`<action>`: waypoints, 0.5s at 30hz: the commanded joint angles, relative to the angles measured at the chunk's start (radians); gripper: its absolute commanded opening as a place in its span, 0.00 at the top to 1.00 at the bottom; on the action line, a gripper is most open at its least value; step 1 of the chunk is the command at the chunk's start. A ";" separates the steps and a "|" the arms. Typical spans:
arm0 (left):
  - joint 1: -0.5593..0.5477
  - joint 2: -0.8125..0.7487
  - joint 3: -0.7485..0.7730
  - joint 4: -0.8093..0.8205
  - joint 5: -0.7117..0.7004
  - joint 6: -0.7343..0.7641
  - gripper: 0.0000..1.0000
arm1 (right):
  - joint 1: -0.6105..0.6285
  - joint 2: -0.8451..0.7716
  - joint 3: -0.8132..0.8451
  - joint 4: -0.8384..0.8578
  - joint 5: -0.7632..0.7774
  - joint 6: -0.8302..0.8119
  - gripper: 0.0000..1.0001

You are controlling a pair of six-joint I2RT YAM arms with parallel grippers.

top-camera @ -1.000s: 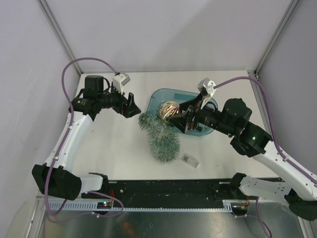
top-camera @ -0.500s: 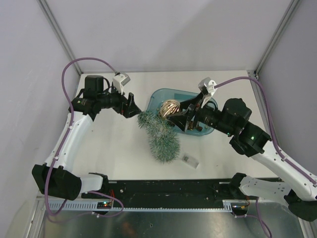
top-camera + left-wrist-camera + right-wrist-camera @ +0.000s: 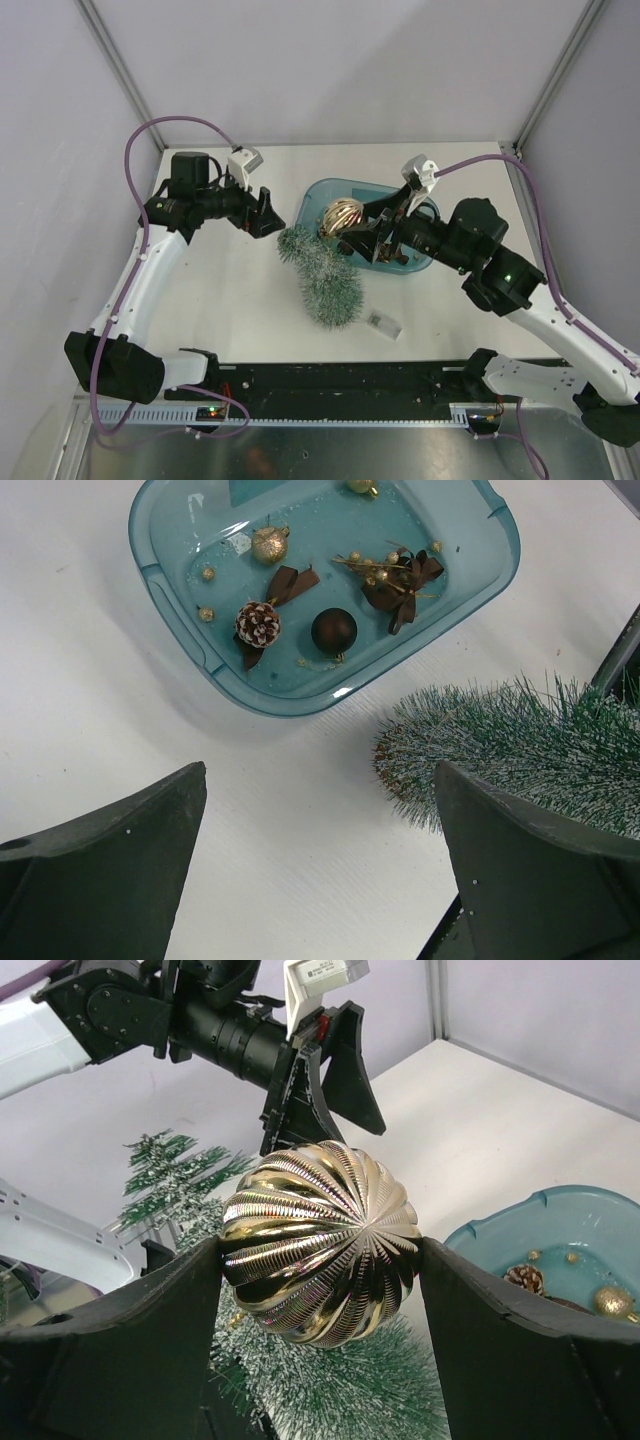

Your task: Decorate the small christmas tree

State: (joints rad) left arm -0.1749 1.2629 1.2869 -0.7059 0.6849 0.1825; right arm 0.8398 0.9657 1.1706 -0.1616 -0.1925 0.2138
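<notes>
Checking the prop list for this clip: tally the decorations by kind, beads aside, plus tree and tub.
Gold balls: 2, the ribbed ball and the glitter ball
Brown ball: 1
Pinecone: 1
Berry sprig: 1
Tree: 1
Tub: 1
Total: 7
One gold piece cut off at the frame edge is uncounted.

**Three views, one scene**

Overhead looks down from behind the bases onto the whole white surface [image 3: 230, 300]. Left wrist hovers close, peering down at the teal tub [image 3: 165, 590] and tree [image 3: 500, 740] tip. Right wrist looks level, tight on the gold ball [image 3: 320, 1240], catching tree and tub too.
</notes>
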 commanded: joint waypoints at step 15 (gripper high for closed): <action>0.006 -0.024 0.015 0.000 0.028 -0.027 0.00 | -0.002 -0.051 -0.077 0.053 0.006 0.053 0.46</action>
State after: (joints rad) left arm -0.1749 1.2629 1.2869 -0.7059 0.6861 0.1822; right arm 0.8398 0.9432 1.0935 -0.1547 -0.1925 0.2535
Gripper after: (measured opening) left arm 0.996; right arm 0.783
